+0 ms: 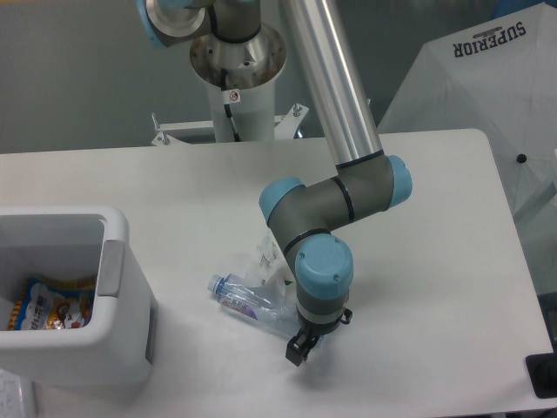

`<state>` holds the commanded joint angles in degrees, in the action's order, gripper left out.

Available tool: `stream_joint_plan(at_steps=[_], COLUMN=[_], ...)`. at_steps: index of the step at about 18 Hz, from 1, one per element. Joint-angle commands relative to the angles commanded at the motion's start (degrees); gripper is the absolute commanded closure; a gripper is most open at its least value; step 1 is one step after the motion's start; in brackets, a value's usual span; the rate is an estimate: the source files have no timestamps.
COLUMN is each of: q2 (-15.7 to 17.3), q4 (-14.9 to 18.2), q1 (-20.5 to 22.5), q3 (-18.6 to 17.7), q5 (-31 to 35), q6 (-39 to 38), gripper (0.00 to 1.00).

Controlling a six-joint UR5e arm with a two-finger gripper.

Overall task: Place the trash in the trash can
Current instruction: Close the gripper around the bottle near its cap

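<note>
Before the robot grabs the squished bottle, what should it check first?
1. Crushed water bottle lying on the table, reachable: ok.
2. Gripper at the bottle's base end: ok.
3. Fingers open enough, straddling the bottle: ok.
4. Crumpled wrapper touches the bottle and may get dragged: not ok.
5. Trash can open on top, with room beside the snack packet: ok.
6. Path from bottle to can clear: ok.

White table [174,187], grey wall [78,78]
</note>
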<state>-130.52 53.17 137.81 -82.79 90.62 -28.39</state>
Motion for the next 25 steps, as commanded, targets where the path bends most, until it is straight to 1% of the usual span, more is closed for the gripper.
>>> stream_joint_plan(at_steps=[3, 4, 7, 9, 11, 13, 15, 16, 25], q2=[0.2, 0.2, 0.4, 0.5, 0.4, 0.5, 0.6, 0.6, 1.0], q4=[0.0, 0.1, 0.1, 0.1, 0.1, 0.1, 0.1, 0.1, -0.1], q1=[0.0, 0.0, 0.0, 0.0, 0.0, -0.1, -0.1, 0.0, -0.2], q3=[0.1, 0.1, 0.1, 0.1, 0.0, -0.1, -0.1, 0.0, 0.2], q5=[-0.1, 0.0, -0.2, -0.1, -0.1, -0.1, 0.0, -0.1, -0.4], q6=[0.0, 0.0, 0.1, 0.1, 0.1, 0.1, 0.1, 0.1, 0.1], gripper=[0.14, 0.15, 0.23, 0.25, 0.26, 0.30, 0.30, 0.34, 0.34])
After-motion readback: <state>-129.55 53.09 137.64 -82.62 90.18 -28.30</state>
